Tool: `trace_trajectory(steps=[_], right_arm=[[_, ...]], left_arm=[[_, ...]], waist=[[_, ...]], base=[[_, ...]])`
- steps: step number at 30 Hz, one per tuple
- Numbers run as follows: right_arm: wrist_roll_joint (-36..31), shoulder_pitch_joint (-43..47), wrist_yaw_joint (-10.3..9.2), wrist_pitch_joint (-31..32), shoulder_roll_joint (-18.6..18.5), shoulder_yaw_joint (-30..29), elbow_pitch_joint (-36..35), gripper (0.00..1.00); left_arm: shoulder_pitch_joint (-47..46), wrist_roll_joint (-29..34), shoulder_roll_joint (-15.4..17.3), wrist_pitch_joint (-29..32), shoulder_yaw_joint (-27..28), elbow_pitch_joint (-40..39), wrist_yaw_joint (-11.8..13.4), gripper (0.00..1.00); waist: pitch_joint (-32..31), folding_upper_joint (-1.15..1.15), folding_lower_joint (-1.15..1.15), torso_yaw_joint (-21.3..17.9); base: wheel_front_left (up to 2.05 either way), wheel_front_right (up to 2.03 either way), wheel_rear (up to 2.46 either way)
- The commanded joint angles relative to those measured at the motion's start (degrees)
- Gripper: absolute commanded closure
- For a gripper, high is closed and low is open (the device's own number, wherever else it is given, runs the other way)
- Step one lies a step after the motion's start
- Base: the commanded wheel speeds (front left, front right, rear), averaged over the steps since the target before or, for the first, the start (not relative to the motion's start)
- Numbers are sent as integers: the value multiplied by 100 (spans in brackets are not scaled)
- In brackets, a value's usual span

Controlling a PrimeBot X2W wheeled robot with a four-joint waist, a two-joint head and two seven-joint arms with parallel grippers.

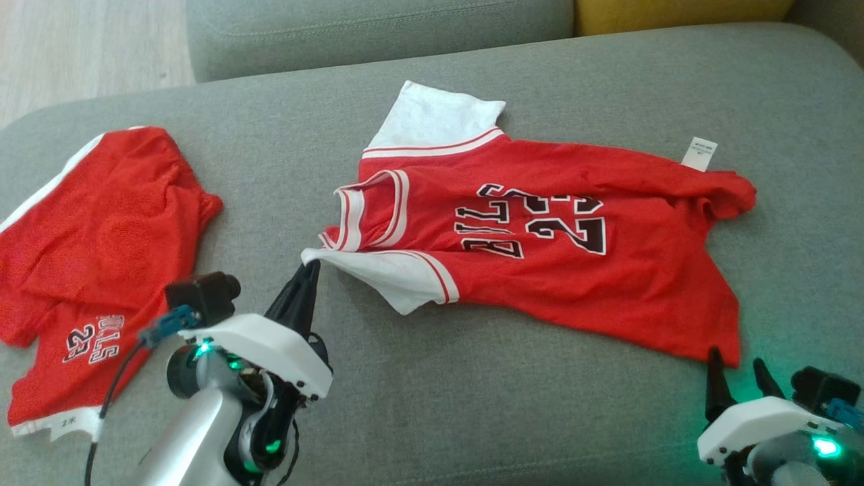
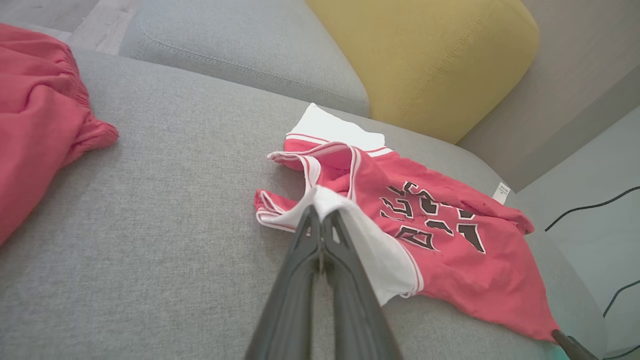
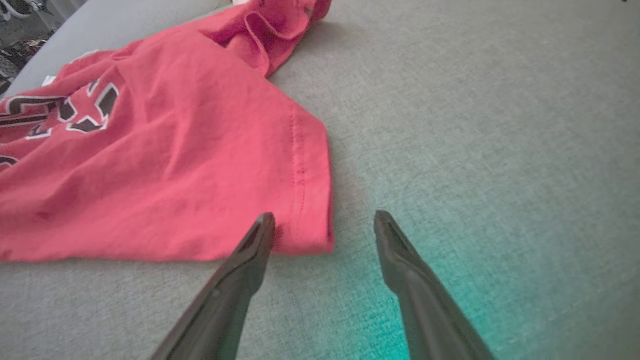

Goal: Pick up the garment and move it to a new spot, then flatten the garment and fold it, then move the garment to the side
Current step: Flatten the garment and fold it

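Currently, left of the middle of sofa seat [image 1: 432, 418]: L gripper [image 1: 312, 268] is fully closed, tips pinching the point of the white sleeve [image 1: 388, 277] of the jersey [image 1: 553, 270]. Its wrist view confirms both fingers are pressed together w/ white fabric nipped between them. Judged purpose: to anchor one near corner so the garment can be drawn taut for flattening.

R gripper [image 1: 736, 361] stands at near right of seat, jaws wide apart, holding nothing. Its wrist view shows the tips straddling the hem corner [image 3: 310, 235], one tip over red cloth, the other over bare seat. Contact w/ fabric: cannot tell. Judged purpose: lined up to take the hem end opposite the L grip.

Mid seat: jersey lies print up, collar toward left, hem toward right. It is rumpled along the far edge, w/ care label [image 1: 699, 152] sticking out at far right. Not yet flat; no fold made.

Left end of seat: red shorts [image 1: 101, 229], well apart from jersey.

Far side: grey back cushion [image 1: 378, 34], w/ yellow cushion [image 2: 425, 60] beside it.
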Motion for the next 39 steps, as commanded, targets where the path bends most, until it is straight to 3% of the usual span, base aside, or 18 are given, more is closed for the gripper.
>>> trace_trajectory(steps=[1, 7, 8, 9, 16, 23, 32, 39], right_arm=[[28, -207, -4, -86, -41, 153, -91, 0], [130, -441, -4, -137, -41, 358, 462, 1], [84, -458, -4, -147, -41, 375, 528, 66], [19, -475, -4, -163, -41, 376, 582, 100], [-183, -616, -4, -279, -41, 630, 513, 100], [-547, -749, -4, -97, -141, 1004, -620, 100], [-336, -1457, -4, 717, -991, 1336, -2882, 100], [-198, -2102, -4, 1322, -1478, 1502, -3857, 100]], left_arm=[[-195, -1, 131, -11, 178, -203, 30, 100], [-223, -4, 125, -27, 163, -224, 37, 100], [-227, -1, 127, -32, 163, -223, 41, 100], [-235, 10, 132, -41, 161, -222, 47, 100], [-316, 0, 141, -170, 271, -305, 88, 100], [-444, -35, 154, -506, 471, -598, -5, 100], [-1112, -158, 207, -699, 996, -1587, 68, 100], [-2013, -182, 125, -559, 1279, -2273, 318, 100]], waist=[[7, 0, 0, 12], [46, 0, 0, 54], [48, 0, 0, 55], [50, 0, 0, 58], [39, 0, 0, 70], [-201, 0, 0, 82], [-637, 0, 0, 140], [-822, 0, 0, 209]], base=[[0, 0, 0], [0, 0, 0], [0, 0, 0], [0, 0, 0], [0, 0, 0], [0, 0, 0], [0, 0, 0], [0, 0, 0]])
